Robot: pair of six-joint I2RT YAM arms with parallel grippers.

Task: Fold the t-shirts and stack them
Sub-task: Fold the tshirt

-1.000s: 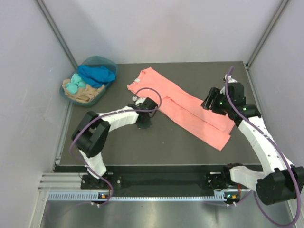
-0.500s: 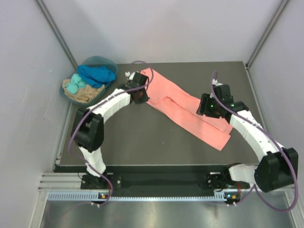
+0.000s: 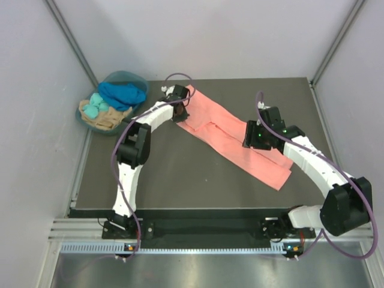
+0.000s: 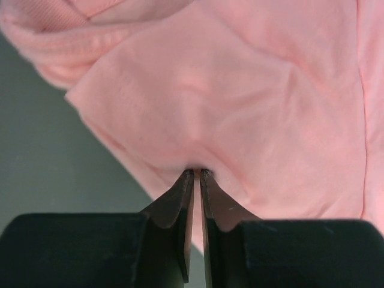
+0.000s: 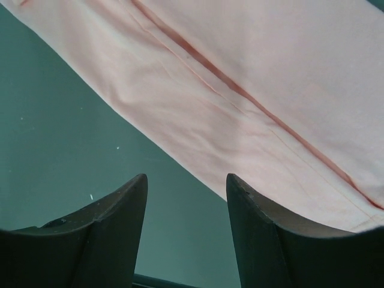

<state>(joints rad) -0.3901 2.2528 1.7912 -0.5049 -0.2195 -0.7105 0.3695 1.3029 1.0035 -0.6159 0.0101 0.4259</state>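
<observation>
A folded salmon-pink t-shirt (image 3: pixel 231 135) lies diagonally across a dark grey table (image 3: pixel 180 180) between pale walls (image 3: pixel 210 36). The left gripper (image 4: pixel 196 173), nearly closed, pinches its far-left fabric. The right gripper (image 5: pixel 186 178) hovers over its near edge, jaws apart, holding nothing.

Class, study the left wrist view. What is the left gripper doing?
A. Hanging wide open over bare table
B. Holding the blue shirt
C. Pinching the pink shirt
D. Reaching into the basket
C: the left gripper has its jaws almost together, and the pink shirt puckers right at their tips.
</observation>
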